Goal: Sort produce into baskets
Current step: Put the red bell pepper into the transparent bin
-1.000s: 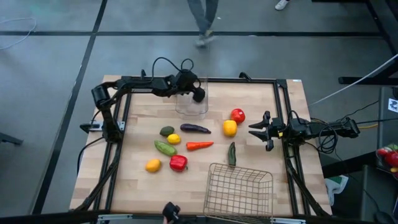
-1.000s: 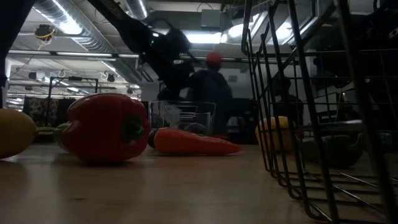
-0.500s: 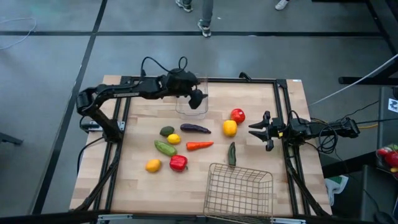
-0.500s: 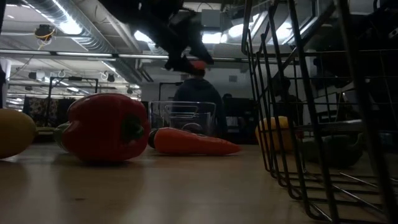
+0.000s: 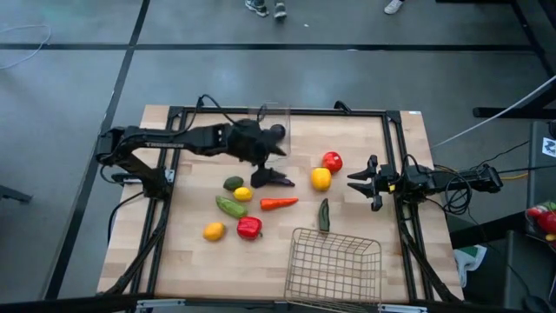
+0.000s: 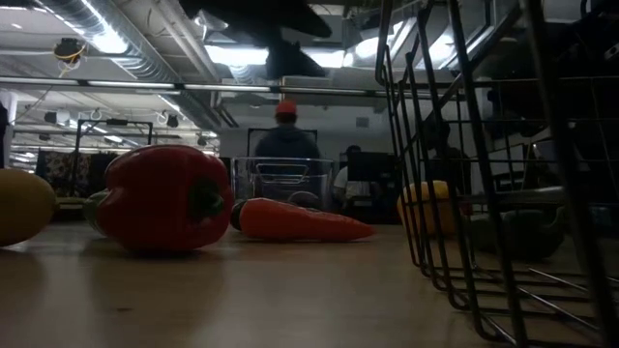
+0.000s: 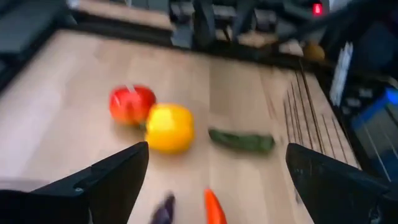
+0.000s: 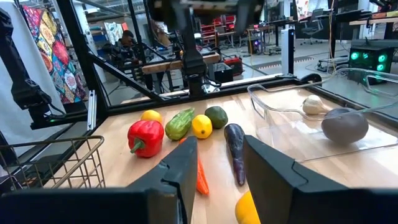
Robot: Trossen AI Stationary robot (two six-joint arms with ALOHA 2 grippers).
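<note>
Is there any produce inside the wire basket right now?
No, in the high view the wire basket shows only bare mesh over the table, and the nearest piece, a dark green vegetable, lies outside its rim.

Robotics lab or workshop, set in a large open industrial hall. Bare ceiling ducts (image 6: 145, 39) and strip lights (image 6: 102, 39) are seen overhead in the low view. A grey concrete floor (image 5: 69, 96) with dark seams surrounds a wooden table (image 5: 347, 143) fitted in a black metal frame (image 5: 391, 165). Workbenches (image 8: 186, 62), racks and loose cables (image 5: 473, 187) are seen beyond. A person in a red cap (image 6: 285, 111) is seen at the back.
</note>
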